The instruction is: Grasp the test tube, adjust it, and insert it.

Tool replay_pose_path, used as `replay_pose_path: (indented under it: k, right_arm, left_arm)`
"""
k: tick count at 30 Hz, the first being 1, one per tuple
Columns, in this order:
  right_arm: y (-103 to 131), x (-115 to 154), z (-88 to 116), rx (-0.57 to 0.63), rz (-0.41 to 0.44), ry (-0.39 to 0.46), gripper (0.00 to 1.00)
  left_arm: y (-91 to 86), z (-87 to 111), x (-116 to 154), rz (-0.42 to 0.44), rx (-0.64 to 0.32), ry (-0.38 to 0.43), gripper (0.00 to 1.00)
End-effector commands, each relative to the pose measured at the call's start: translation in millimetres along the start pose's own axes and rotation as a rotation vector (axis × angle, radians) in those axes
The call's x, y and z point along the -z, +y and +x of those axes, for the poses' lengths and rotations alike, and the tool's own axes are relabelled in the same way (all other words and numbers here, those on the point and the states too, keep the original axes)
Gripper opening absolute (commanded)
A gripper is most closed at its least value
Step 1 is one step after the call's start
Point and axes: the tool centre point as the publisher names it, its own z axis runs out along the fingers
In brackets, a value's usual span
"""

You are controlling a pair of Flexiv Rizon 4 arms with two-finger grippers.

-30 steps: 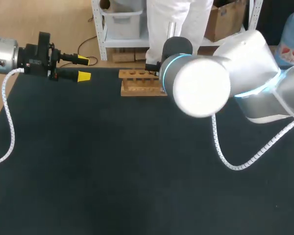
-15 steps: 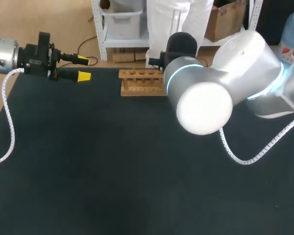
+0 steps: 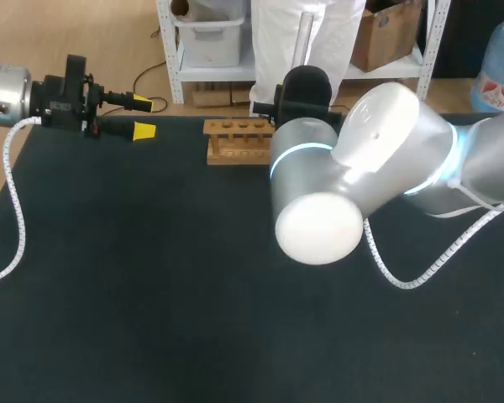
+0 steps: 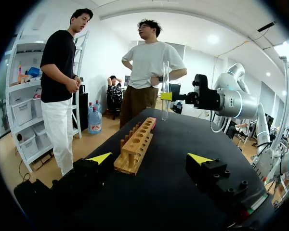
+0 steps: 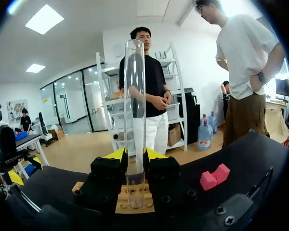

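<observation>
Right hand (image 5: 135, 156) clamped on upright test tube (image 5: 135, 96) near wooden rack (image 3: 235, 139), left hand (image 4: 150, 159) spread wide.

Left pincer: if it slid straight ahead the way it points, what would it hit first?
Probably the wooden rack. It lies just ahead of the open left pincer, nearer one finger, though depth is hard to judge.

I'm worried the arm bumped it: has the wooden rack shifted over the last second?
No. The wooden rack sits at the same spot by the table's far edge, same gap from the left claw.
</observation>
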Motion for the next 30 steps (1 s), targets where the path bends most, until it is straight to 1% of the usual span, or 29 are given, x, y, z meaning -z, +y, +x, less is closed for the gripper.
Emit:
replay_pose_path:
  k: [1,9,20,30]
  right_arm:
    - [-5,-8,5,0.012,-0.023,-0.026,0.0]
    - [-13,-21,6,0.034,-0.045,-0.052,0.0]
    - [-9,-37,12,0.056,-0.079,-0.085,0.0]
    - [-13,-48,17,0.068,-0.083,-0.093,0.0]
  left_arm:
    - [0.0,1.0,0,0.0,-0.002,-0.002,1.0]
    - [0.0,1.0,0,0.0,-0.002,-0.002,1.0]
    - [0.0,1.0,0,0.0,-0.002,-0.002,1.0]
    - [0.0,1.0,0,0.0,-0.002,-0.002,1.0]
